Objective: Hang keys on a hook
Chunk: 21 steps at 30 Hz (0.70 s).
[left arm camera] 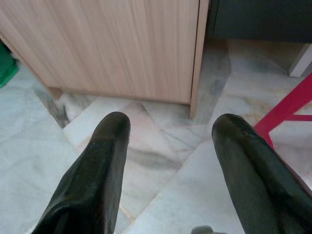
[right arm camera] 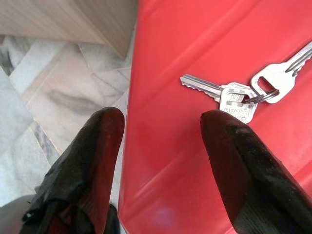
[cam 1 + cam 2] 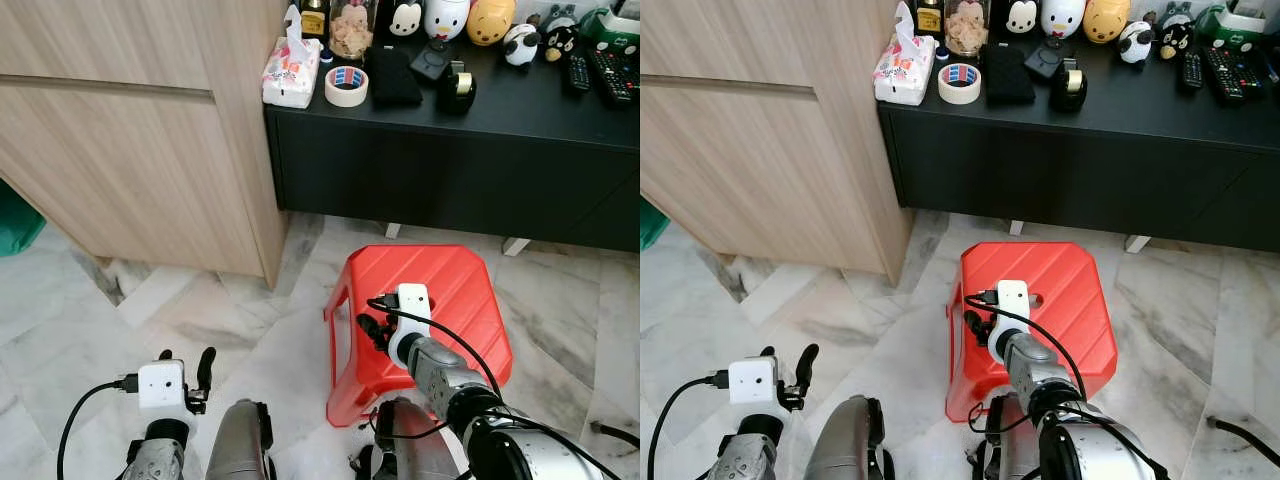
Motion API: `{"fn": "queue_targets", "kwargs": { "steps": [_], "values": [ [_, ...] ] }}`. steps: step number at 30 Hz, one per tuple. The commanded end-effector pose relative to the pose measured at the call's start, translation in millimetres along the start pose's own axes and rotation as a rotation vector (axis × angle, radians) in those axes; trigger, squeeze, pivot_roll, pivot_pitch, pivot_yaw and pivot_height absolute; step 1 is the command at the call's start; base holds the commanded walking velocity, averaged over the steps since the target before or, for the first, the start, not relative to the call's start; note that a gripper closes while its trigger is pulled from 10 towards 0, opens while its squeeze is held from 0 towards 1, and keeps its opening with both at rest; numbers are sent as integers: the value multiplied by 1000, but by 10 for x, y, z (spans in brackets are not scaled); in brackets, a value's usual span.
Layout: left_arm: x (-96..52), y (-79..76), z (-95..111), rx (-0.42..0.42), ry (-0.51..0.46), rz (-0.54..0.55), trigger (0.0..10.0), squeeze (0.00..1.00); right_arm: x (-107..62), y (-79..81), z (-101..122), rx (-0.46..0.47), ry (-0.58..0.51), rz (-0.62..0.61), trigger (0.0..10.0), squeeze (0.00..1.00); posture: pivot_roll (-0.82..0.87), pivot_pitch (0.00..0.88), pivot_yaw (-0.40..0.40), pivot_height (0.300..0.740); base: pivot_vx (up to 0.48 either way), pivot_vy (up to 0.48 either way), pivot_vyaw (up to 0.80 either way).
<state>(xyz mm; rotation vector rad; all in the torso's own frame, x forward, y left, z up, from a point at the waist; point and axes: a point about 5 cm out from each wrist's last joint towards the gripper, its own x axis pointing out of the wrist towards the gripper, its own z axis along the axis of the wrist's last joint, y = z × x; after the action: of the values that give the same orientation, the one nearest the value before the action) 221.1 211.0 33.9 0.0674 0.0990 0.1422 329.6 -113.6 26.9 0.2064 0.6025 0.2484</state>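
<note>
Left eye view, left to right: left gripper (image 3: pixel 190 375) idles lower left, jaws apart. Right gripper (image 2: pixel 161 126) centre frame, jaws spread, empty, off to one side of keys (image 2: pixel 243 95) lying flat on red stool (image 3: pixel 450 290). Risk: fingertips skid on slick plastic, pushing keys off the stool

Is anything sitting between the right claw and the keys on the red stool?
Nothing visible. In the right wrist view the keys lie flat on the red stool, just beyond the open right claw, with only bare red plastic between them. One finger already reaches nearly to them.
</note>
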Motion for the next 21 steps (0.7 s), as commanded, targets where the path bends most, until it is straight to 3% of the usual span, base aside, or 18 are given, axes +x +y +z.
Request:
{"fn": "queue_targets", "kwargs": {
  "steps": [1, 21],
  "values": [
    [-63, 37, -57, 13, 36, 1, 10000, 0, -15, -27, -103, 38, 16, -16, 10000, 0, 236, 267, -25, 621, 0, 0, 0],
    [-21, 31, -47, 26, 52, -19, 10000, 0, -67, -121, -294, 93, 20, -55, 10000, 0, 220, 257, -18, 621, 0, 0, 0]
  ]
}}
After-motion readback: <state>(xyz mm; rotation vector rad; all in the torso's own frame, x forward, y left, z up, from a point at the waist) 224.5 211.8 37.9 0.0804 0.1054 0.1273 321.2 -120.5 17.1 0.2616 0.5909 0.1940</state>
